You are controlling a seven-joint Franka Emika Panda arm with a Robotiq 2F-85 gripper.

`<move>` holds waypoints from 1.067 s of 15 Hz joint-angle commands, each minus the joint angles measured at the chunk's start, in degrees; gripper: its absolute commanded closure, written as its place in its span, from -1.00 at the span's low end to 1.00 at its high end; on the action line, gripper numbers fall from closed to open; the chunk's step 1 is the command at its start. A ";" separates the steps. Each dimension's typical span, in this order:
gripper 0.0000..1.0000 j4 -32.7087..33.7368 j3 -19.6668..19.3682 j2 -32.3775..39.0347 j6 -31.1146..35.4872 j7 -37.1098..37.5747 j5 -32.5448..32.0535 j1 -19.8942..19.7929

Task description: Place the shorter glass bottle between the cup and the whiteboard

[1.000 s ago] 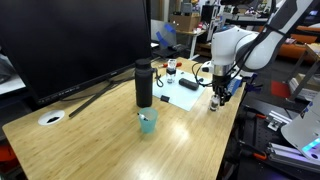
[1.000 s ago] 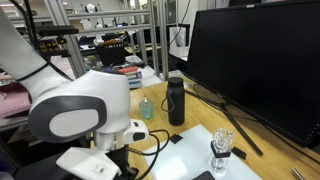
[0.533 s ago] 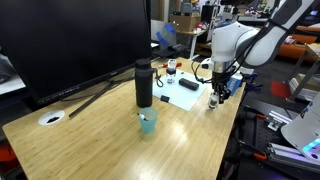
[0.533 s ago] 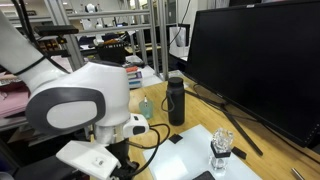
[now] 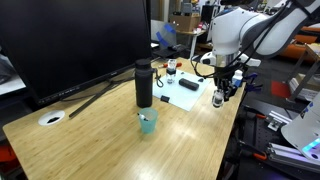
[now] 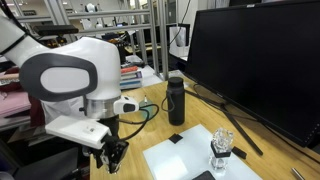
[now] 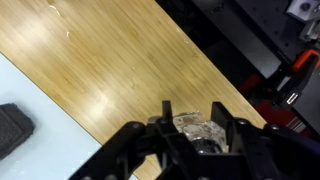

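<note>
My gripper [image 5: 220, 96] hangs above the table's edge, beside the whiteboard [image 5: 175, 94], and also shows in an exterior view [image 6: 112, 156]. In the wrist view the gripper [image 7: 200, 128] is shut on the shorter glass bottle [image 7: 200, 125], a small clear glass piece between the fingers. The whiteboard carries a black eraser [image 5: 188, 84] and shows in both exterior views [image 6: 190, 155] and at the wrist view's left edge [image 7: 30, 105]. The teal cup [image 5: 148, 121] stands on the wooden table in front of the black flask [image 5: 144, 83]; the cup also appears in an exterior view [image 6: 147, 107].
A large dark monitor [image 5: 75, 40] stands behind the flask. A small red item lies at the whiteboard's far side. A white round disc [image 5: 51, 118] lies near a table corner. Another glass bottle [image 6: 221, 150] stands on the whiteboard. Lab clutter surrounds the table.
The arm has risen, lifting the gripper with the bottle up from the table surface; the gripper now shows in both exterior views.
</note>
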 commanded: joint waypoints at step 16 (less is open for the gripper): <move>0.63 21.06 8.00 18.86 -12.10 -34.80 3.30 4.35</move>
